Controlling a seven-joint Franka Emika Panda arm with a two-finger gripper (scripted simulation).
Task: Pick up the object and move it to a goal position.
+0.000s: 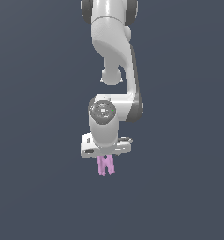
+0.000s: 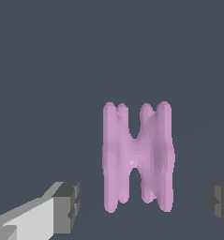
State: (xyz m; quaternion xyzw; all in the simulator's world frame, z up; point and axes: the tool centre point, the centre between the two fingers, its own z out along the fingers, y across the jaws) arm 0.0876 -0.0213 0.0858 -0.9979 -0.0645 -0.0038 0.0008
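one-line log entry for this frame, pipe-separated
phase: pre-grasp | tool: open, fingers either side of object, gaps visible | object: pink piece, not gripped | goal: not visible

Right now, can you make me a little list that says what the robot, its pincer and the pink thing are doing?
robot: one white arm reaching down from the top of the exterior view
pincer: open, fingers spread wide apart
pink piece: blocky, with prongs at both ends, sitting in the gap between the fingers
touching: no, the wrist view shows space on both sides of the piece
held: not yet
surface: plain dark grey all around
goal spot: no marker visible
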